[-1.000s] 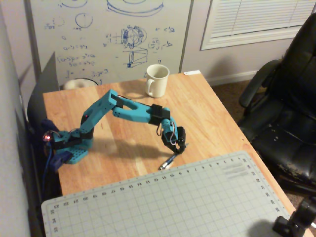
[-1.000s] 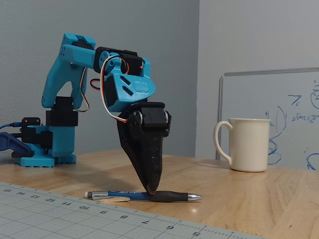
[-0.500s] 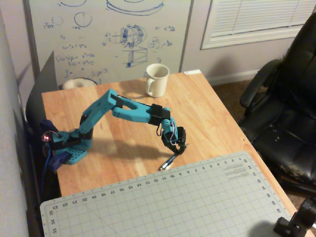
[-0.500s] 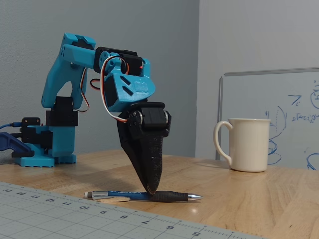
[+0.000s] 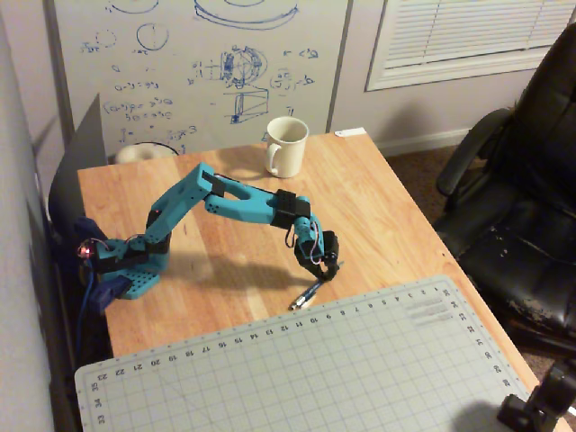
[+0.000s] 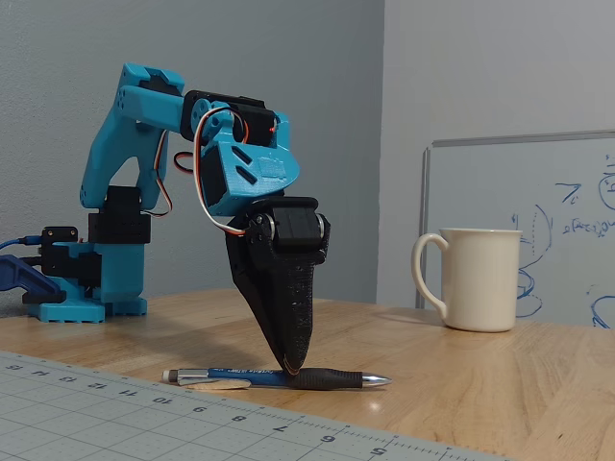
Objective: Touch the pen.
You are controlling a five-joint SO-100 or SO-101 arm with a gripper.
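In the fixed view, the arm's base stood at the table's (image 6: 500,375) left edge, and the gripper (image 6: 291,368), fingers together in a single point, met the pen (image 6: 288,377) lying flat on the wood just beside the cutting mat's (image 6: 115,413) far edge. The mug (image 6: 478,279) stood well apart toward the far right. A sound touch probably called for light downward contact only, since sideways pressure would likely roll the pen.

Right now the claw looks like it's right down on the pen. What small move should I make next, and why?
Probably none, or at most a hair further down. In the fixed view the claw has its closed tip right at the pen, which lies flat on the wooden table beside the cutting mat. Contact looks made, though I cannot rule out a sliver of gap; pushing harder might roll the pen.
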